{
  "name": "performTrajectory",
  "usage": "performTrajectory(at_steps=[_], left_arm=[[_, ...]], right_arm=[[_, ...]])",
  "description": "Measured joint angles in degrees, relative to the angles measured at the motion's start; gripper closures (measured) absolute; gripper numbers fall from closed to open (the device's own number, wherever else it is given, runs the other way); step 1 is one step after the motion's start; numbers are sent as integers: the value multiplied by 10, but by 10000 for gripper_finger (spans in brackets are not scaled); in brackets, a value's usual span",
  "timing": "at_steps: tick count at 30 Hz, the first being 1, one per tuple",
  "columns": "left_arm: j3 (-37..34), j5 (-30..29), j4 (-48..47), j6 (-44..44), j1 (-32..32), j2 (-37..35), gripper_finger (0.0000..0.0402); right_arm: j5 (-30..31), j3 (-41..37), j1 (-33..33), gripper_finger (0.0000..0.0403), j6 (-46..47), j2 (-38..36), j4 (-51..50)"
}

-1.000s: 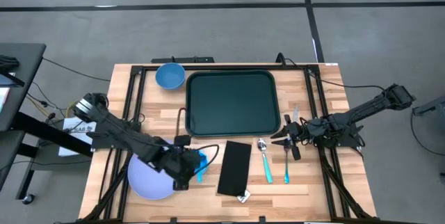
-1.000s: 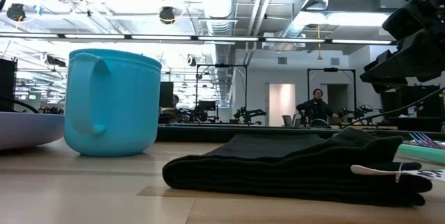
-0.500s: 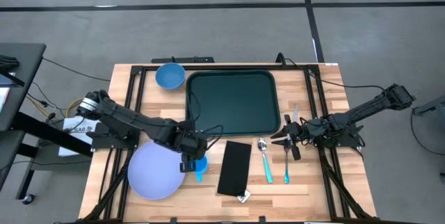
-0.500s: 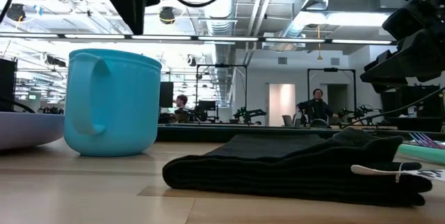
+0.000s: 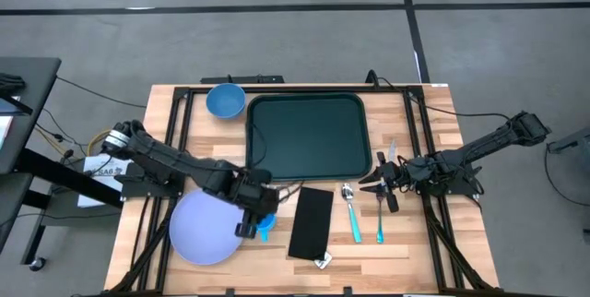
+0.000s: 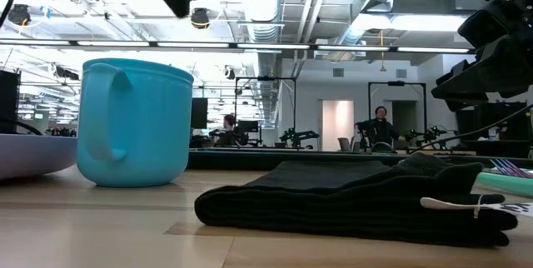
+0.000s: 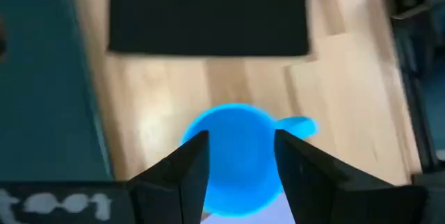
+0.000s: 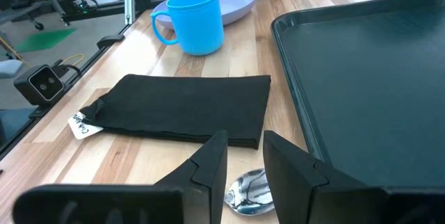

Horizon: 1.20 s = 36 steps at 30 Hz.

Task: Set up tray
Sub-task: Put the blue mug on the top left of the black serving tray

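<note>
Wooden slats make up the table [image 5: 212,154], with the dark green tray [image 5: 309,136] lying bare at its far middle, a blue bowl [image 5: 225,100] just beside its left rim. Near the front lie a lavender plate [image 5: 205,232], a blue cup [image 7: 236,158], a black folded cloth [image 5: 312,222], and a spoon [image 5: 352,210] and fork [image 5: 380,212] with teal handles. The left gripper [image 7: 240,158] hangs directly above the cup, fingers spread to either side of it, gripping nothing; the cloth lies just beyond the fingertips. The right gripper [image 8: 243,161] rests low by the tray's right edge, fingers slightly parted and empty, the spoon bowl just ahead of them.
</note>
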Motion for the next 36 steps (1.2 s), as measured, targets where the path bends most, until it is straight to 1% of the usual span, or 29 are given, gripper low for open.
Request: performTrajectory(at_steps=[3, 8, 11, 13, 19, 23, 27, 30, 36], left_arm=[[0, -44, -9, 58, -27, 0, 253], [0, -107, -13, 203, -67, 0, 253], [0, -140, 1, 240, -80, 0, 253], [0, -145, 2, 242, -82, 0, 253], [0, -142, 6, 212, -82, 0, 253], [0, -143, -24, 212, -76, 0, 253], [0, -145, -69, 208, -51, 0, 253], [0, -142, -64, 197, -23, 0, 253], [1, -85, -38, 197, 30, 10, 253]], right_arm=[[0, 0, 0, 316, 0, 0, 0], [0, 0, 0, 316, 0, 0, 0], [0, 0, 0, 316, 0, 0, 0], [0, 0, 0, 316, 0, 0, 0], [0, 0, 0, 316, 0, 0, 0], [0, 0, 0, 316, 0, 0, 0], [0, 0, 0, 316, 0, 0, 0], [0, 0, 0, 316, 0, 0, 0], [0, 0, 0, 316, 0, 0, 0]])
